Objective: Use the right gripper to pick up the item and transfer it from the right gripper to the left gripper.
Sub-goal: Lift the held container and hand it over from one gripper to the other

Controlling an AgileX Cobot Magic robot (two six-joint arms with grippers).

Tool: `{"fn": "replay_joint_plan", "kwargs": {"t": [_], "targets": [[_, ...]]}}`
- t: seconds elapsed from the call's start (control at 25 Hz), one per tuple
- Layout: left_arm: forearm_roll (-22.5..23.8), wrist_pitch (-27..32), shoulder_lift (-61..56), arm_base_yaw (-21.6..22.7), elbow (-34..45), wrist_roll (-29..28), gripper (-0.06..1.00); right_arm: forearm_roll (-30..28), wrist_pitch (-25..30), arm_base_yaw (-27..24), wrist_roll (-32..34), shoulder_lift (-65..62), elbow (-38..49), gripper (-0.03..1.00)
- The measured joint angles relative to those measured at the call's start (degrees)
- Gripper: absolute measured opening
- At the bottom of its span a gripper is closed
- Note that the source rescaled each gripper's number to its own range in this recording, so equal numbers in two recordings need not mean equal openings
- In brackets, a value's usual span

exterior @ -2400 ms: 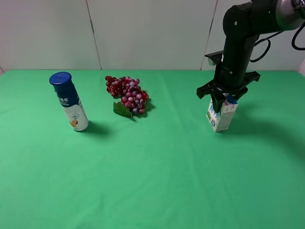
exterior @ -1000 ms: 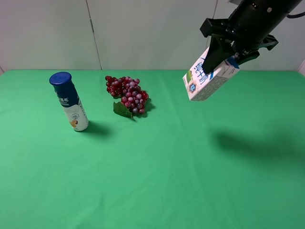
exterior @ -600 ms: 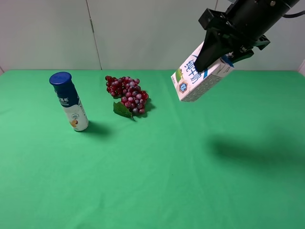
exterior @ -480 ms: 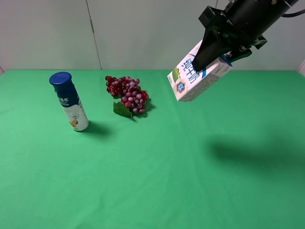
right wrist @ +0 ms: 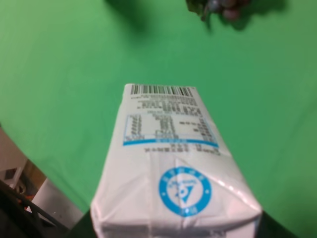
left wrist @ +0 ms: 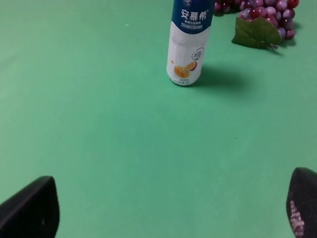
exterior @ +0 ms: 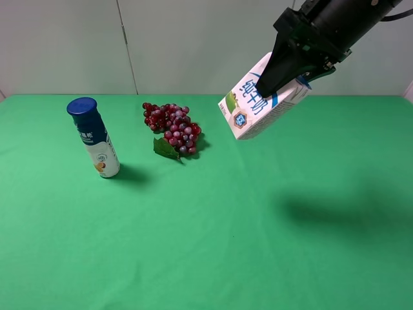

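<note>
One carton (exterior: 258,106) clenched in right pincer (exterior: 282,70), tilted aloft, free end leftward for handover; left pincer (left wrist: 166,206) gapes empty over table (left wrist: 99,124)

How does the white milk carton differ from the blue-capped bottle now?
The small white box-shaped milk carton hangs tilted in the air, clamped by the right end effector; the blue-capped white bottle stands upright on the green table. The carton is boxy, the bottle round. Both are white with blue print.
</note>
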Motion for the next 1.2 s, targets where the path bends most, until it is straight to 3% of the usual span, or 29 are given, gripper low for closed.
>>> {"fn": "replay_joint_plan", "kwargs": {"t": [0.36,0.56,0.72,1.0,1.2], "targets": [[0.0,0.0,0.0,0.0,0.0,-0.5,0.84,9.8,0.0,0.0,-11.1,0.0,0.0,0.00],[-1.3,-0.3,0.0,0.0,-0.1,-1.1,0.84,12.2,0.0,0.0,-16.4,0.0,0.0,0.00],[-4.9,-1.0,1.2,0.0,-0.1,-3.4,0.84,13.0,-0.1,0.0,-20.3,0.0,0.9,0.00],[-11.6,-7.5,9.7,0.0,-1.0,-4.2,0.84,20.0,-0.3,0.0,-28.5,0.0,7.0,0.00],[-19.9,-11.6,17.5,0.0,-1.0,0.7,0.84,23.0,-0.7,0.0,-30.1,0.0,8.2,0.00]]}}
